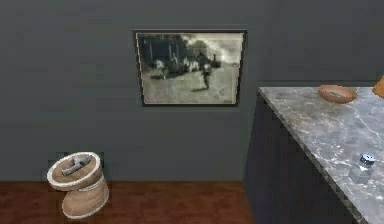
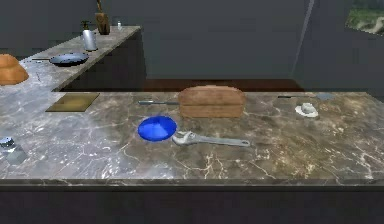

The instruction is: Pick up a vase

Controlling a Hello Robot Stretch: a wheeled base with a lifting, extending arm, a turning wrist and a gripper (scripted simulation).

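Forward view: a dim room; the dark grey wall (image 1: 70,80) and the reddish-brown wooden floor (image 1: 170,205) lie in shade, and the grey veined marble countertop (image 1: 320,130) is the palest surface. Arm side view: the countertop is evenly lit with a soft sheen, while the wall behind it is dark.

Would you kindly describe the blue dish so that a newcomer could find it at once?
Find the long marble counter in the arm side view. Near its middle lies a brown loaf, and the blue dish sits just left of and below it in the picture, beside a silver wrench. It alone is flat, round and bright blue.
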